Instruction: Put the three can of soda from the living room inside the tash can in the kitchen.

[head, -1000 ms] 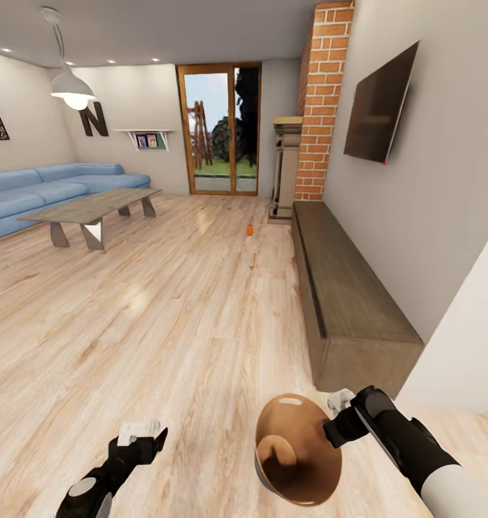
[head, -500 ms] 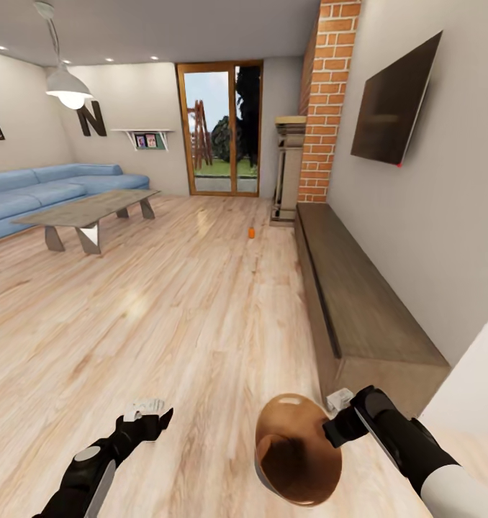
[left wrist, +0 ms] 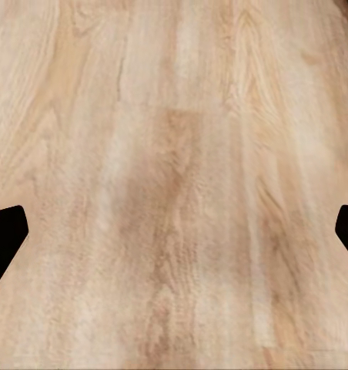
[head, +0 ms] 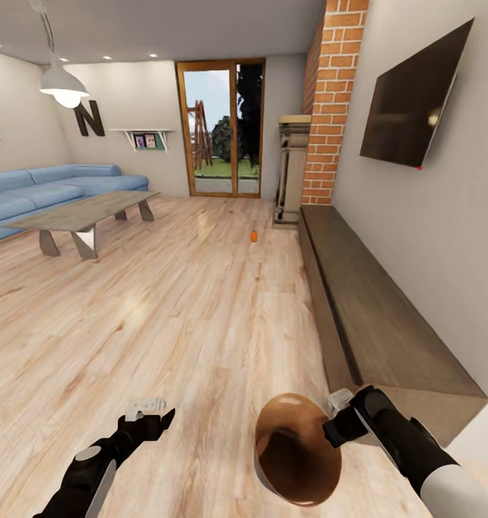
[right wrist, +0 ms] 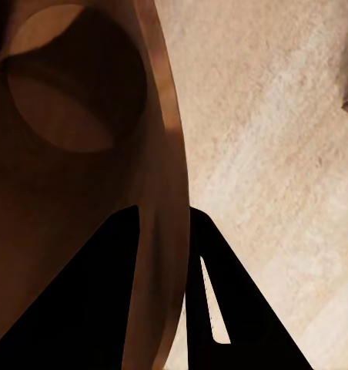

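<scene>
One bright orange can of soda (head: 253, 236) stands upright on the wood floor far ahead, near the brick fireplace. The tash can (head: 294, 450) hangs low in front of me, tilted, its copper-brown inside facing up. My right gripper (head: 337, 419) is shut on its rim; in the right wrist view the fingers (right wrist: 120, 262) straddle the rim of the tash can (right wrist: 74, 139). My left gripper (head: 147, 411) hangs open above bare floor, its dark fingertips (left wrist: 5, 239) wide apart.
A long dark low cabinet (head: 373, 302) runs along the right wall under the TV (head: 417, 101). The coffee table (head: 86, 212) and blue sofa (head: 28, 191) stand at the left. A glass door (head: 222, 129) is at the back. Open floor lies between.
The whole view has shifted: the cabinet and TV have slid right and nearer, so the camera moved. The left arm moved only slightly. The right gripper keeps its hold on the tash can.
</scene>
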Robot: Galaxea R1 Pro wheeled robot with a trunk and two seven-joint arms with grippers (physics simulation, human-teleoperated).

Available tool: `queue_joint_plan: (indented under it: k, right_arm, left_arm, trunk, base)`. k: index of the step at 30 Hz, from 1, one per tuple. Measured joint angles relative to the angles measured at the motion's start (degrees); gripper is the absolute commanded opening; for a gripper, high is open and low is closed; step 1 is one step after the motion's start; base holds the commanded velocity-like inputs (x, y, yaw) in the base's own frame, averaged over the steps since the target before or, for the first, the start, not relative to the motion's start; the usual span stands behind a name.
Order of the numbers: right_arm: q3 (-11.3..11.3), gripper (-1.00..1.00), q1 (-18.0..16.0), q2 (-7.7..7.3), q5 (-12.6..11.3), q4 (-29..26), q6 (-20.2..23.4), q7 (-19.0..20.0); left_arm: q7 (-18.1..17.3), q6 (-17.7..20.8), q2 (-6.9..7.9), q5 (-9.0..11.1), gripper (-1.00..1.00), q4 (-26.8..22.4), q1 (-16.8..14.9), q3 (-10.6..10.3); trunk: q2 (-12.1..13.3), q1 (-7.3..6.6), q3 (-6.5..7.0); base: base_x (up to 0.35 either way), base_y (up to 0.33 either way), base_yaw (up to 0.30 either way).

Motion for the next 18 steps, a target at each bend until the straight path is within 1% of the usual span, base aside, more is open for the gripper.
queue_joint_plan:
  k: [3,15,18]
  right_arm:
    - [0.04,-1.0,0.0,0.01,-0.39,-0.01,0.1,0.04]
    - [0.07,-1.0,0.0,0.04,-0.25,-0.33,0.05,0.04]
    - [0.13,-1.0,0.0,0.1,-0.6,-0.42,0.14,0.11]
  left_arm:
    - [-0.01,0.01,0.0,0.02,1.0,0.0,0.0,0.0]
    - [-0.1,0.03,0.0,0.23,1.0,-0.01,-0.02,-0.02]
    - [-0.11,0.03,0.0,0.27,1.0,-0.07,-0.02,-0.02]
  trunk:
    - [0.0,0.0,0.0]
    - [0.0,0.0,0.0]
    - [0.0,0.0,0.0]
  base:
    - [0.198,0.231,0.0]
    - [0.198,0.267,0.0]
    - [0.206,0.206,0.0]
